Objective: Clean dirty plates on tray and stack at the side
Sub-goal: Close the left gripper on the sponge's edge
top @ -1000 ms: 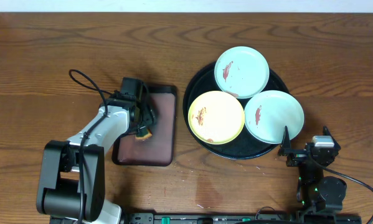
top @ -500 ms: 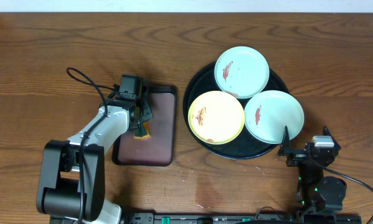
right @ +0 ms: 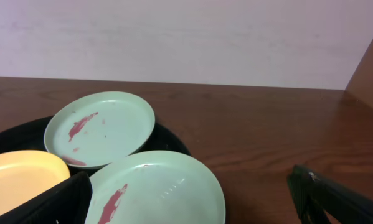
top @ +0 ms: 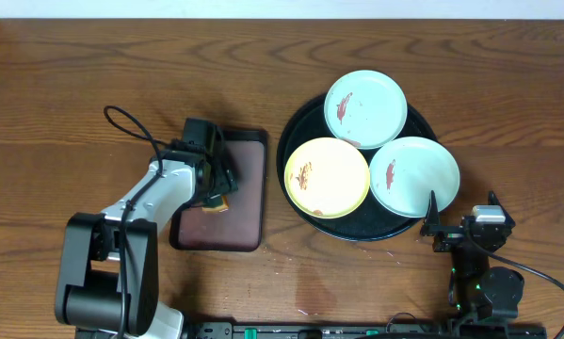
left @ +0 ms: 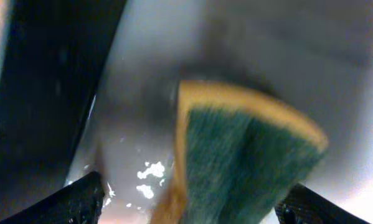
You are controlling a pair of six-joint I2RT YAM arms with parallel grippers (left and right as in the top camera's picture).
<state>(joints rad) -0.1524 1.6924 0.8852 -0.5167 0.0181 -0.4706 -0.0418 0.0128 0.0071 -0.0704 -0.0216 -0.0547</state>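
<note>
Three plates lie on the round black tray (top: pixel 296 132): a mint one (top: pixel 365 108) at the back, a yellow one (top: pixel 327 177) at the front left and a mint one (top: pixel 414 176) at the front right, each with reddish smears. My left gripper (top: pixel 216 193) hangs low over a maroon tray (top: pixel 246 221), open, with a green and yellow sponge (left: pixel 242 162) between its fingers and a gap on the left side. My right gripper (right: pixel 192 205) stands open just in front of the near mint plate (right: pixel 155 190), touching nothing.
The maroon tray's black rim (left: pixel 49 93) runs along the left of the left wrist view. A black cable (top: pixel 131 127) runs along that arm and loops above it. Bare wooden table (right: pixel 267 143) lies right of the black tray.
The left wrist shifted slightly up and left, then came back over the sponge. The sponge, plates and right arm have stayed in place.
</note>
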